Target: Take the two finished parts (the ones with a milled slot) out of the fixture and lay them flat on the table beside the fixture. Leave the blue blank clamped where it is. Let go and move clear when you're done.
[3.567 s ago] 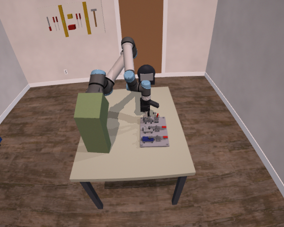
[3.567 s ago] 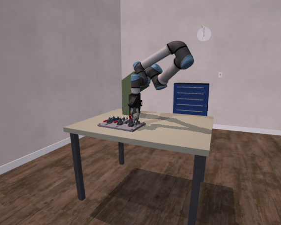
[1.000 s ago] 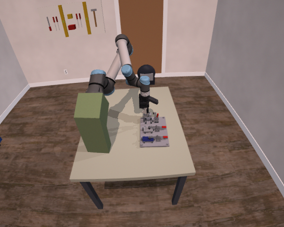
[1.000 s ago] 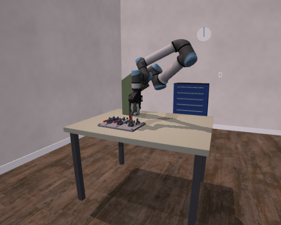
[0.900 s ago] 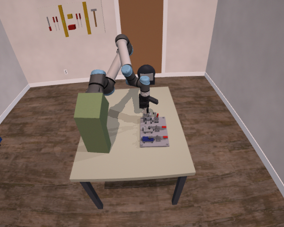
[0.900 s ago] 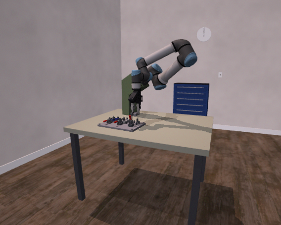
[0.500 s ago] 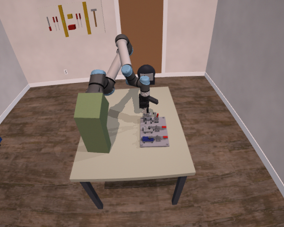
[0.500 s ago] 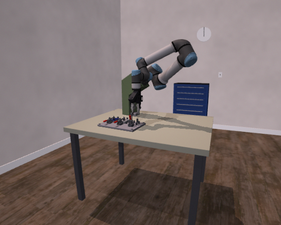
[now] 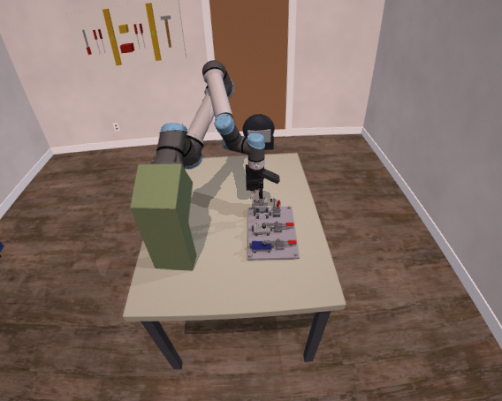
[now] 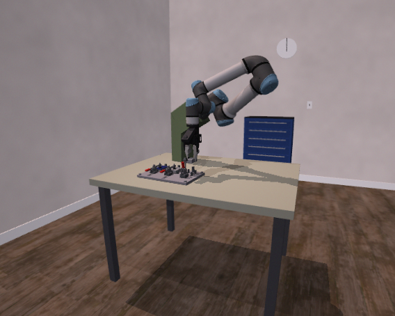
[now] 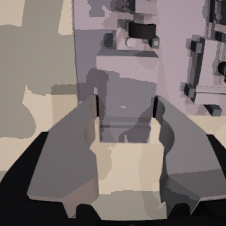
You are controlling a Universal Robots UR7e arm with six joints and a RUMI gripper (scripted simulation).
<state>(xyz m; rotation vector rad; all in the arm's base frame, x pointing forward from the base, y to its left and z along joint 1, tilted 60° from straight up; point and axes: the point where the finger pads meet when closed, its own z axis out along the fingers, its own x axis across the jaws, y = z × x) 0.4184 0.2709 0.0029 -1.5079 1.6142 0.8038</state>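
My gripper [image 9: 258, 197] [image 10: 191, 159] [image 11: 125, 96] is shut on a grey finished part [image 9: 262, 202] [image 10: 190, 161] [image 11: 127, 85]. It holds the part above the far end of the fixture plate [image 9: 288, 215] [image 10: 175, 179] [image 11: 175, 30], partly past its edge. Its slot cannot be made out clearly. The other grey finished part [image 9: 262, 228] [image 11: 208, 67] sits in the middle nest, with that clamp's red handle [image 9: 290, 224] lying flat. The blue blank [image 9: 261, 245] [image 10: 161, 168] sits in the near nest, its red handle [image 9: 292, 242] also flat. The far clamp's red handle [image 9: 278, 203] [image 10: 183, 164] stands upright.
A tall green block [image 9: 165, 234] [image 10: 176, 139] stands on the table [image 9: 231, 287] [image 10: 245, 195], left of the fixture in the top view. Metal posts and clamps rise from the plate. A dark welding helmet [image 9: 258, 125] shows behind the arm.
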